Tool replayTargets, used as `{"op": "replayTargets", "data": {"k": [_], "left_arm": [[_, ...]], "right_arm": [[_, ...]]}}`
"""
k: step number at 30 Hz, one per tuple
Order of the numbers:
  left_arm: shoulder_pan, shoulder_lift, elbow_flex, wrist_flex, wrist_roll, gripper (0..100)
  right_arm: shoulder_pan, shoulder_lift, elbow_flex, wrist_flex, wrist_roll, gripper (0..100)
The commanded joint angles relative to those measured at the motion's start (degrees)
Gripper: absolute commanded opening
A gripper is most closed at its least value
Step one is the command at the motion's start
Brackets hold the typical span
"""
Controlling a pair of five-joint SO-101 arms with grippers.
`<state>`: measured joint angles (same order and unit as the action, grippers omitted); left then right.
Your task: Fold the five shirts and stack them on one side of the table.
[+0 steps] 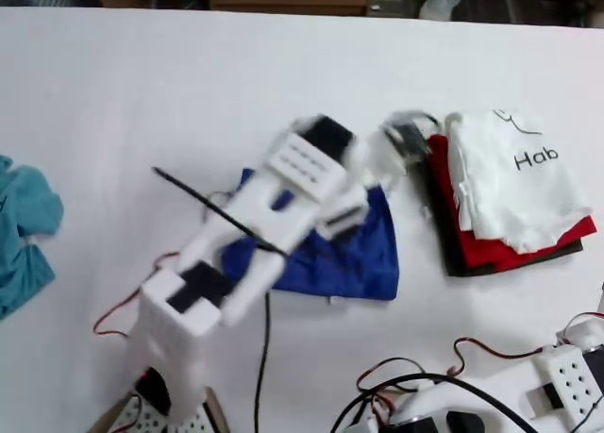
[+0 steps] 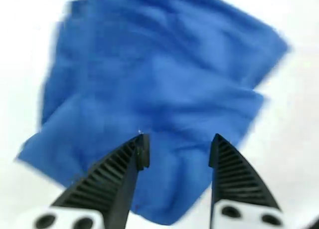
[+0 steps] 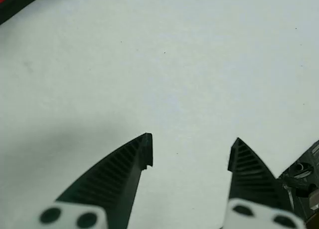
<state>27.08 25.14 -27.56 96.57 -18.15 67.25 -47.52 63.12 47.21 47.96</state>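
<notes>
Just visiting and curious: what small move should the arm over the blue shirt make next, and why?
Probably lower the left arm and shut its jaws on the folded blue cloth shirt: the jaws stand open over it, and it lies beside the stack topped by a white folded shirt, not on it.

The table is lying bare all across the upper part of the high view, so a gripper is getting lots of room to pass there. In the middle, the blue shirt and the left arm above it are blocking the way. At the right, the stack of shirts is taking up space, leaving just a thin bare strip beside the blue shirt. A teal shirt is sitting at the left edge. Cables and the right arm are crowding the lower right corner. The right gripper is hanging open over bare table.
</notes>
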Motion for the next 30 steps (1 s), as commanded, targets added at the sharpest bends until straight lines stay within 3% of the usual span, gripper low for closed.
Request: {"op": "replayTargets", "data": {"k": [1, 6, 17, 23, 30], "left_arm": [[-9.9, -2.5, -1.9, -4.1, -0.4, 22], [-17.2, 3.3, -2.3, -8.2, -0.4, 22], [-24.8, 15.7, -2.9, -16.4, -4.6, 22], [-28.7, 20.2, -9.2, -15.9, -4.1, 22], [-28.1, 20.7, -17.0, -8.1, -4.2, 22]], "right_arm": [[-0.1, -1.5, -0.3, -0.5, 0.1, 25.4], [-0.6, -1.5, -0.3, -0.5, 0.1, 25.4], [-4.4, -1.5, -0.1, 0.4, 0.4, 25.4], [-16.2, -1.9, -0.3, 5.4, 0.5, 25.4], [-45.1, -2.0, -6.4, 12.9, 3.4, 25.4]]}}
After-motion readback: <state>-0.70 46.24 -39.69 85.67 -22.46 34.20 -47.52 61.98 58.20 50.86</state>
